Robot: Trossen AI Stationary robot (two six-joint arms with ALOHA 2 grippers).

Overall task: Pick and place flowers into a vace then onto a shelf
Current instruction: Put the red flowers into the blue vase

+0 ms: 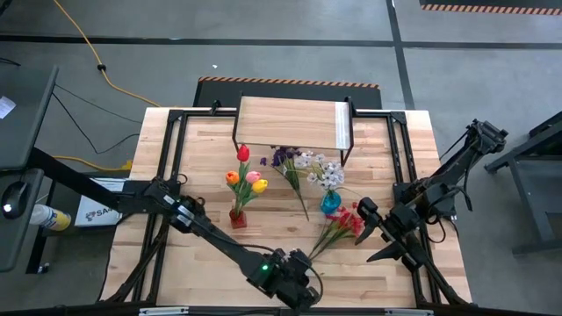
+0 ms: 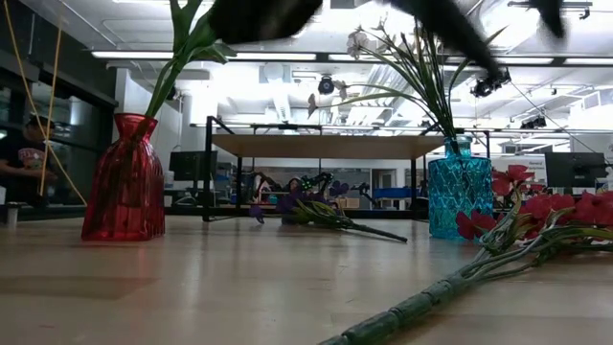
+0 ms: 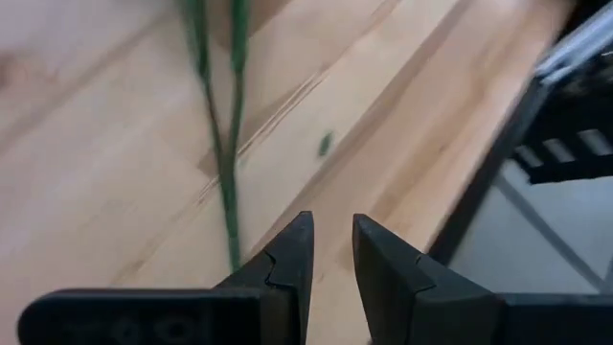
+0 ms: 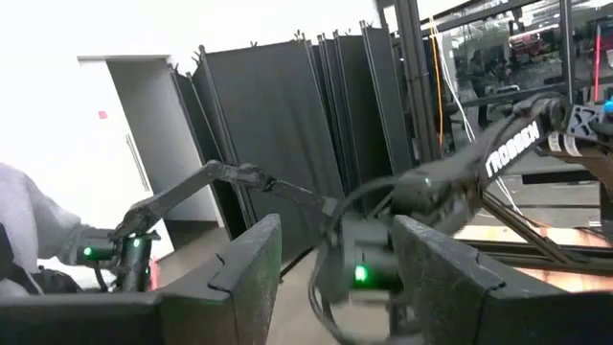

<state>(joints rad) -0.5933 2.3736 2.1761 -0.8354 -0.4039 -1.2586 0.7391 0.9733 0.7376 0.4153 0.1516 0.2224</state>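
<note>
A red vase (image 1: 238, 216) (image 2: 123, 182) stands on the table holding red, orange, pink and yellow tulips (image 1: 246, 177). A blue vase (image 1: 330, 204) (image 2: 458, 196) holds a white blossom spray (image 1: 321, 170). A purple spray (image 1: 286, 161) (image 2: 316, 213) and a red spray (image 1: 346, 223) (image 2: 536, 216) lie flat on the tabletop. The shelf (image 1: 294, 123) (image 2: 326, 146) stands at the far side. My left gripper (image 1: 300, 288) (image 3: 332, 259) is near the table's near edge, narrowly open, just off the free end of the red spray's green stem (image 3: 225, 172). My right gripper (image 1: 372, 221) (image 4: 335, 264) is open beside the red blossoms.
Black frame rails (image 1: 172, 167) run along the table's left and right sides. The near table edge (image 3: 479, 192) lies close to my left gripper. Bare wood (image 1: 202, 254) lies between the red vase and the near edge. A person's grey sleeve (image 4: 29, 230) shows in the room beyond.
</note>
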